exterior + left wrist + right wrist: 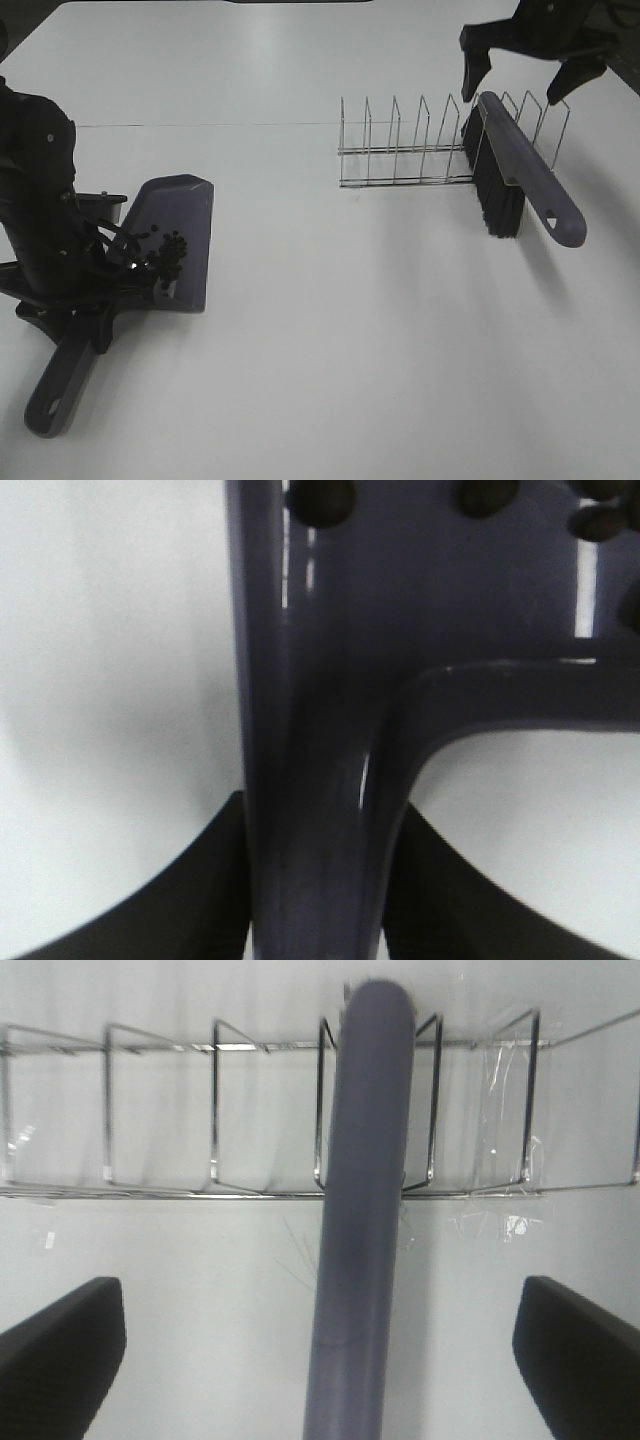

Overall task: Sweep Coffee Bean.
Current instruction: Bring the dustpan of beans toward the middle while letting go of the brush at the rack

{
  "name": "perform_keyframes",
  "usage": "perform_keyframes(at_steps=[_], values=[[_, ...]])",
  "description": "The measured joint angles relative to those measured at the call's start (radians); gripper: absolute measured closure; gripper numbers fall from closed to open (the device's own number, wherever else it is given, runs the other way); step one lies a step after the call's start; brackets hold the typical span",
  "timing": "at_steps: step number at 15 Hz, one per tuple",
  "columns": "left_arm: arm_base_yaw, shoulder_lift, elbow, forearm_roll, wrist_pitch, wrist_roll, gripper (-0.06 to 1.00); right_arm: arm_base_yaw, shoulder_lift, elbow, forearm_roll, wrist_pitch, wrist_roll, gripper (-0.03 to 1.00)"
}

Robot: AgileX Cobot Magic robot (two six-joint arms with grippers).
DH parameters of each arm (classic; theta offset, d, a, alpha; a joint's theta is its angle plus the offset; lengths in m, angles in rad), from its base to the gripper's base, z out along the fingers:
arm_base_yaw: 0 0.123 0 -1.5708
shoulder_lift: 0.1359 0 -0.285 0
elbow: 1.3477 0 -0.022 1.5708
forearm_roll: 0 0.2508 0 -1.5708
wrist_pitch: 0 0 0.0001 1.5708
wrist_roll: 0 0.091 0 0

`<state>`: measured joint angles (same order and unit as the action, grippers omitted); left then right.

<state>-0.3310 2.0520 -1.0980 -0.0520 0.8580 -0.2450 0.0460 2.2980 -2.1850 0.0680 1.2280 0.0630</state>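
A: From the high camera we saw the beans [168, 258] heaped in the dustpan [180, 225] at the left of the table [320, 350], near its back wall. The left gripper [110, 275] was down at the pan's rear, though the arm hid its tips. On the right, the brush [520, 180] sat in the wire rack [420, 150], bristles down, handle jutting out over the table. The right gripper [530, 65] hung above it, spread wide and holding nothing.

B: The left wrist camera settled the first point for us: both fingers [190, 900] were clamped tight on the pan's handle [310, 810], with a few beans at the frame's edge.

A: And the right wrist camera showed the brush handle [365, 1210] running between two fingers [60, 1350] set well apart from it.

B: We judged the risks lay with the pan. If that arm tilted it while lifting, beans could roll off the lip. The brush looked only propped between wires, so a nudge might tip it out.
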Motion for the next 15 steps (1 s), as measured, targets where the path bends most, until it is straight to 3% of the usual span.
perform_keyframes(at_steps=[5,11,15], values=[[0.0,0.0,0.0,-0.021,-0.063,-0.054,0.61,0.0,-0.283,0.191,0.037,-0.009,-0.031,0.03],[0.0,0.0,0.0,-0.021,-0.076,-0.059,0.61,0.0,-0.76,0.729,0.033,-0.009,-0.095,0.03],[-0.003,0.001,0.0,-0.011,-0.093,-0.059,0.27,0.0,-1.182,1.099,0.033,-0.005,-0.099,0.03]])
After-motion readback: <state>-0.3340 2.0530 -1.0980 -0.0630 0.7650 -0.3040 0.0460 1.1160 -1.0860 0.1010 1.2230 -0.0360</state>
